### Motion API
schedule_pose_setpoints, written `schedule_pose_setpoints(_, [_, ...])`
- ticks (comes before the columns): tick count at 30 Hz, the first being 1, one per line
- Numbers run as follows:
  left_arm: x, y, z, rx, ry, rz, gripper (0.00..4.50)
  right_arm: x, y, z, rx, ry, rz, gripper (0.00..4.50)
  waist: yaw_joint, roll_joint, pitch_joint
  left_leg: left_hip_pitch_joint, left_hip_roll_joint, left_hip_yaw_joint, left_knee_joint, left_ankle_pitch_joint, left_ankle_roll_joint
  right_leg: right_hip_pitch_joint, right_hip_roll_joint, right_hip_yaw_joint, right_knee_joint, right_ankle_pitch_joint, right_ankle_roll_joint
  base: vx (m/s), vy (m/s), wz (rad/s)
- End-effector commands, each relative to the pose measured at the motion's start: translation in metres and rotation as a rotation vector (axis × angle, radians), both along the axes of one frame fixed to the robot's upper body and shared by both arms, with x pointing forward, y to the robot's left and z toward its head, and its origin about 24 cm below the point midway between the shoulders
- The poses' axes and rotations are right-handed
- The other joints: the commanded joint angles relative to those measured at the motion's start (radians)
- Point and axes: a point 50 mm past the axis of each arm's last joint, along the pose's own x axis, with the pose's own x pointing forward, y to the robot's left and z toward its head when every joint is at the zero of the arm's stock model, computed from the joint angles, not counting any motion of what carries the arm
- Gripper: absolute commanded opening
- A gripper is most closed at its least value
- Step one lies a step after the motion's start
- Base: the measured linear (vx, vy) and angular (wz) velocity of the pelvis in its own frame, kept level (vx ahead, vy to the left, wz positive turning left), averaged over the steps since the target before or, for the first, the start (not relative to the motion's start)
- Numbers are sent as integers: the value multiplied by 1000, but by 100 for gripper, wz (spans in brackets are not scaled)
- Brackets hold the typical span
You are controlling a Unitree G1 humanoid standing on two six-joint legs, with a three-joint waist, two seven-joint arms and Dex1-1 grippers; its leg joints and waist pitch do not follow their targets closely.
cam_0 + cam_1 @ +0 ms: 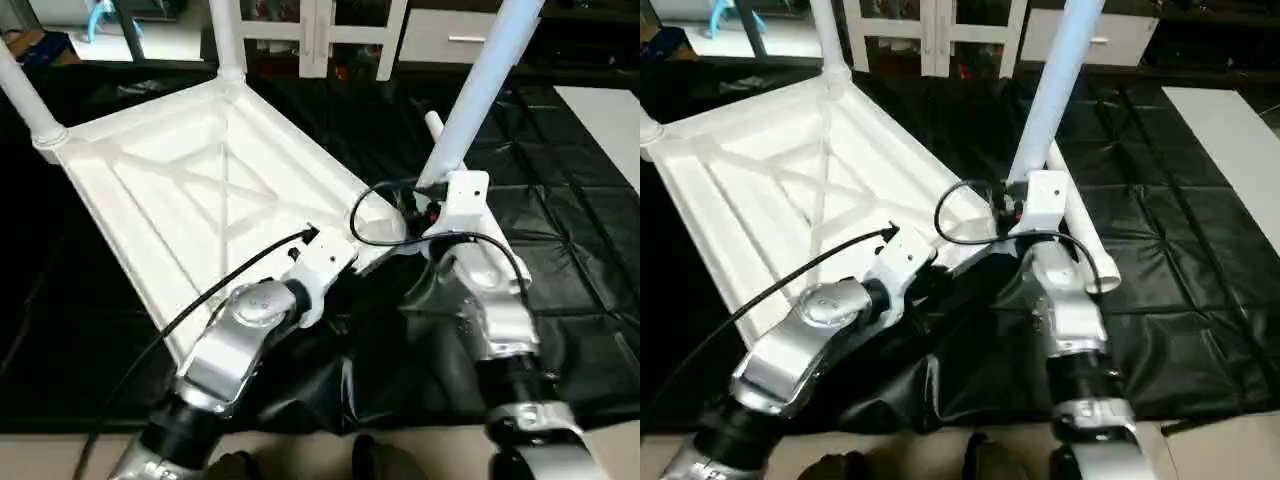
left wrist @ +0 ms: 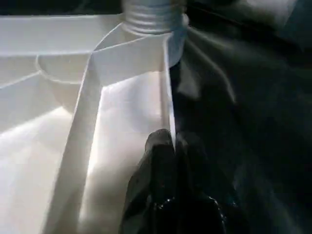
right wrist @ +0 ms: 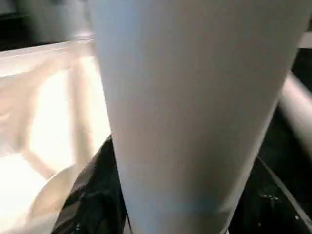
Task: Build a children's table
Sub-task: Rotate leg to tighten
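Upside down on a black-draped work table (image 1: 590,270), the white tabletop (image 1: 150,190) of a children's table shows its X-shaped ribs, with white tube legs standing in two of its round corner sockets. Those legs, one (image 1: 25,95) at the corner farthest to the robot's left and one (image 1: 226,40) at the far corner, rise out of the picture. At the corner nearest the robot's right arm, the right gripper (image 1: 432,208) has its black fingers closed around the base of a third leg (image 1: 480,85), which leans away from the tabletop; the right wrist view looks at the side of this tube (image 3: 195,107). Just beside that corner, a fourth leg (image 1: 1085,235) lies loose on the black cloth. The left gripper (image 2: 174,146) has its two black fingers (image 2: 158,156) pressed together on the thin rim wall of the tabletop, a short way along the near edge from the right-hand corner. Black cables loop over both silver forearms.
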Motion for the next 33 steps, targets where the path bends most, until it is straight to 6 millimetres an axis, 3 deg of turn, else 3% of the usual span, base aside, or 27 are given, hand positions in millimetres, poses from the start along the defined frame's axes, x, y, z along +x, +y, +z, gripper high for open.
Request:
schedule_pose_setpoints(1, [-16, 0, -12, -23, 63, -142, 0, -6, 4, 3, 7, -10, 136, 271, 6, 1, -55, 2, 27, -15, -77, -318, 45, 38, -24, 19, -60, -300, -124, 53, -14, 0])
schedule_pose_setpoints(3, [-18, 6, -11, -22, 59, -165, 0, -8, -1, 8, 3, -29, 163, 279, 9, 0, -57, 9, 28, -3, -69, -278, 71, 33, -22, 23, -57, -248, -173, 28, -13, 4])
schedule_pose_setpoints(4, [-22, 16, -12, -19, 78, -188, 0, -12, -10, 14, -19, -56, 221, 289, 13, 3, -61, 6, 24, -2, -64, -224, 86, 41, -22, 22, -46, -197, -199, 53, -24, 5])
schedule_pose_setpoints(5, [-22, 16, -12, -19, 78, -188, 0, -12, -10, 14, -19, -56, 221, 298, 13, 3, -61, 6, 24, -2, -64, -224, 86, 41, -22, 22, -46, -197, -199, 80, -31, 3])
schedule_pose_setpoints(6, [-25, 27, -11, -15, 80, -201, 0, -17, -21, 20, -73, -76, 277, 298, 16, 7, -62, -1, 26, 0, -58, -136, 112, 47, -22, 23, -34, -107, -230, 53, -17, -2])
schedule_pose_setpoints(7, [-26, 36, -9, -15, 87, -199, 0, -23, -31, 24, -101, -80, 328, 298, 18, 5, -66, 0, 26, 1, -55, -103, 121, 51, -20, 24, -27, -59, -241, 58, -12, 0])
schedule_pose_setpoints(9, [-28, 46, -8, -8, 97, -197, 0, -30, -42, 30, -137, -87, 388, 298, 19, 4, -64, -1, 25, 8, -46, -35, 172, 50, -17, 25, -13, 79, -287, 28, -6, 1])
schedule_pose_setpoints(12, [-28, 56, -9, 14, 97, -188, 0, -39, -54, 34, -167, -84, 443, 298, 29, 9, -61, 5, 30, 8, -45, -38, 195, 49, -19, 24, -13, 63, -305, 0, 0, 0])
schedule_pose_setpoints(17, [-27, 61, -12, 24, 97, -177, 0, -49, -61, 30, -193, -47, 500, 298, 36, 9, -54, 8, 34, 7, -50, -116, 157, 46, -23, 25, -26, -94, -284, 0, 0, 0])
schedule_pose_setpoints(19, [-28, 59, -12, 16, 98, -186, 0, -51, -60, 28, -179, -36, 508, 283, 33, 9, -54, 7, 32, 2, -56, -172, 113, 47, -27, 26, -35, -197, -253, 0, 0, 0])
schedule_pose_setpoints(23, [-29, 57, -12, 7, 99, -201, 0, -52, -58, 26, -150, -18, 526, 251, 29, 8, -57, 8, 31, 2, -55, -171, 104, 46, -24, 27, -35, -195, -243, 0, 0, 0])
schedule_pose_setpoints(26, [-30, 56, -11, 5, 98, -209, 0, -53, -56, 25, -143, -12, 533, 232, 28, 8, -60, 7, 30, 3, -51, -128, 122, 47, -21, 26, -27, -120, -259, 0, 0, 0])
schedule_pose_setpoints(27, [-30, 57, -12, 5, 99, -214, 0, -53, -54, 24, -137, -8, 542, 212, 29, 9, -62, 8, 30, 3, -51, -124, 125, 49, -21, 25, -26, -112, -264, 0, 0, 0])
schedule_pose_setpoints(33, [-31, 57, -12, 7, 101, -219, 0, -53, -53, 23, -128, -2, 544, 190, 29, 7, -64, 6, 30, 4, -48, -111, 138, 51, -23, 25, -25, -107, -273, 0, 0, 0])
